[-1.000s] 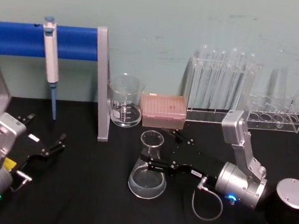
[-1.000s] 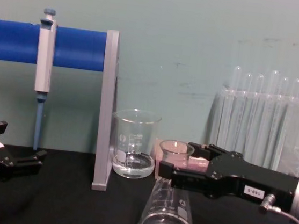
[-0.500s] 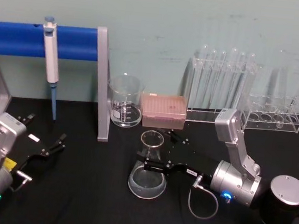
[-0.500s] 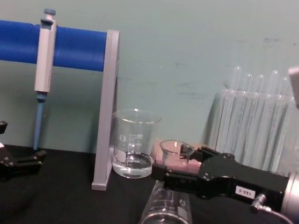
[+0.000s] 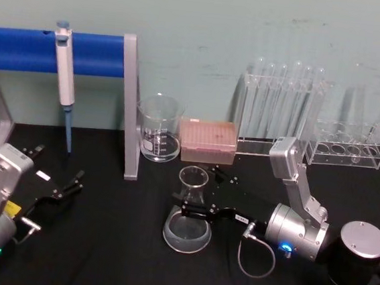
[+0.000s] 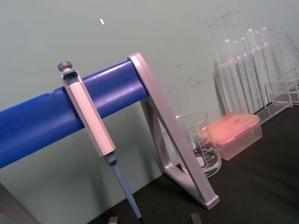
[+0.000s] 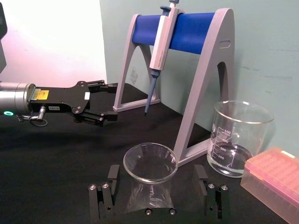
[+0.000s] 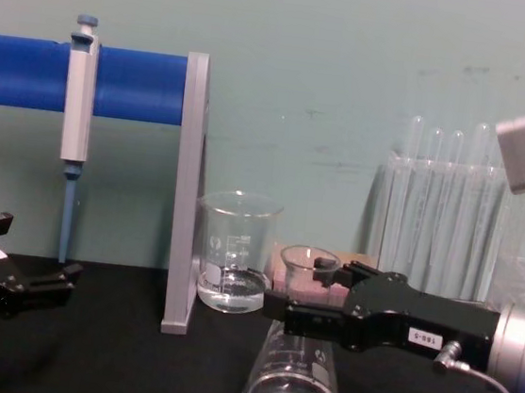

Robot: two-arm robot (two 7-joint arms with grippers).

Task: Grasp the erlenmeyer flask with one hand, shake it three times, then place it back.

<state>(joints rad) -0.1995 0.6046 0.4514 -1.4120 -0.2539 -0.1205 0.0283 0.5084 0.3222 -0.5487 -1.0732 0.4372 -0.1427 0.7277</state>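
Two grippers logged. Right gripper reaches in from the robot's right, low over the black table, level with the neck of the flask. Fingers spread wide, one on each side of the neck. In the right wrist view a gap shows between each finger and the glass. Nothing clamped.

Flask stands upright on its wide base near the middle of the table, mouth up, just in front of the pink box. From the chest view, the near finger crosses in front of the neck, just below the rim.

Beaker sits behind the flask and toward the robot's left, beside the grey leg of the blue stand. Pipette hangs on the stand's bar. Test tube rack stands against the wall, behind the right arm.

Left gripper rests low at the robot's left, well apart from the flask, fingers parted and empty.
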